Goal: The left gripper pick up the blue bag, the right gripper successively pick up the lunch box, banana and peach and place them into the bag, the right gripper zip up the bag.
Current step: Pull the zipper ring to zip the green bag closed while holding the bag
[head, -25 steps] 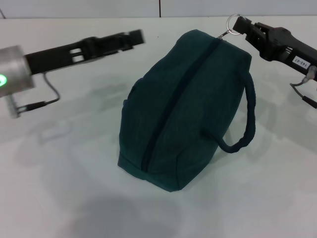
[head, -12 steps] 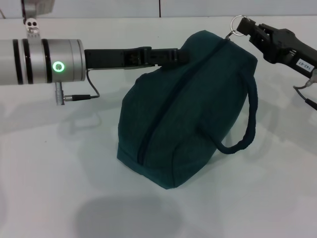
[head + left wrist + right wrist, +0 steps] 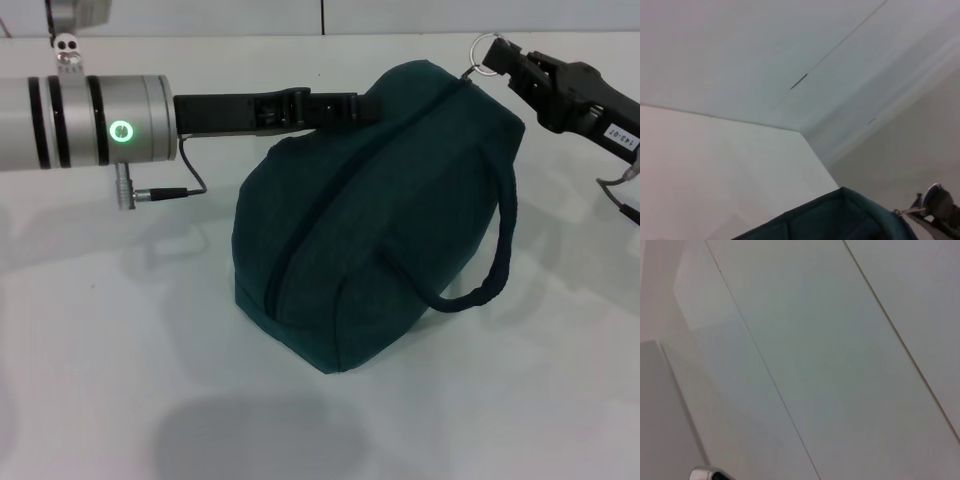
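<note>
The blue bag (image 3: 380, 220) stands on the white table with its zipper closed along the top. My left gripper (image 3: 345, 108) reaches in from the left and lies against the bag's far upper edge. My right gripper (image 3: 503, 60) is at the bag's upper right end, shut on the silver ring pull (image 3: 486, 48) of the zipper. The left wrist view shows the bag's top (image 3: 840, 220) and the ring pull (image 3: 937, 196). A bit of my left arm shows in the right wrist view. The lunch box, banana and peach are out of view.
One looped handle (image 3: 500, 250) hangs off the bag's right side. The white table (image 3: 120, 330) surrounds the bag. A wall with panel seams stands behind the table.
My left arm has swung in from the left until its gripper lies against the bag's far upper edge. The bag has leaned slightly. My right gripper has drawn the ring pull a little to the right.
</note>
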Controlling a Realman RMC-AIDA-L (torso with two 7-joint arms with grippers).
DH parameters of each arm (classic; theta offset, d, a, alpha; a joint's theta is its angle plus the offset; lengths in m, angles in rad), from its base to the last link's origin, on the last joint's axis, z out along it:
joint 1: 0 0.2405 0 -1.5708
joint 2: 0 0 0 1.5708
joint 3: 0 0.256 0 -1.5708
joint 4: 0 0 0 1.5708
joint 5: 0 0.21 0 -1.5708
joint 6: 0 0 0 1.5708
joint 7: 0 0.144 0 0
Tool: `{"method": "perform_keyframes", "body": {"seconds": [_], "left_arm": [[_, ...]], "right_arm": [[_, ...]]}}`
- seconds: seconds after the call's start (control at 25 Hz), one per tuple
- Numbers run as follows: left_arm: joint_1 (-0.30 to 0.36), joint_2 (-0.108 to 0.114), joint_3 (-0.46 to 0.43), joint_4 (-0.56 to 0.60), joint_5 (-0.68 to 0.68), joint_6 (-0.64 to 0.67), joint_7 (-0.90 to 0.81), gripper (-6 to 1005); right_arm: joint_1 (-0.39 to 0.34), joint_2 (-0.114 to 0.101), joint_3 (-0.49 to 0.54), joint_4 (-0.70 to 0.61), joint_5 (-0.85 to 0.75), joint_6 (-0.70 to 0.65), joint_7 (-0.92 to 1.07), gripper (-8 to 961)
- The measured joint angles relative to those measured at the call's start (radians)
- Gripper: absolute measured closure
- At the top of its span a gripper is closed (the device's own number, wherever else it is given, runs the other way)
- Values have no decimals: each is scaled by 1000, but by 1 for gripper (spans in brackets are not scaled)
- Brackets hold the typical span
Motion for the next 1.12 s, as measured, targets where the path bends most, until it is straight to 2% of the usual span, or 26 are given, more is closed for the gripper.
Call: {"method": "perform_keyframes", "body": {"seconds": [0.12, 0.56, 0.76, 1.12], "left_arm": [[1, -6, 0, 3, -6, 4, 27, 369], [-2, -8, 0, 4, -35, 29, 54, 810], [-2, -9, 0, 4, -56, 75, 55, 952], [0, -10, 3, 4, -70, 167, 61, 943]], "right_arm": [[-9, 0, 3, 0, 0, 0, 0, 868], [-21, 0, -2, 0, 25, -10, 7, 860], [-25, 0, 1, 19, 40, -20, 9, 857], [-38, -4, 3, 81, 103, -40, 89, 850]]}}
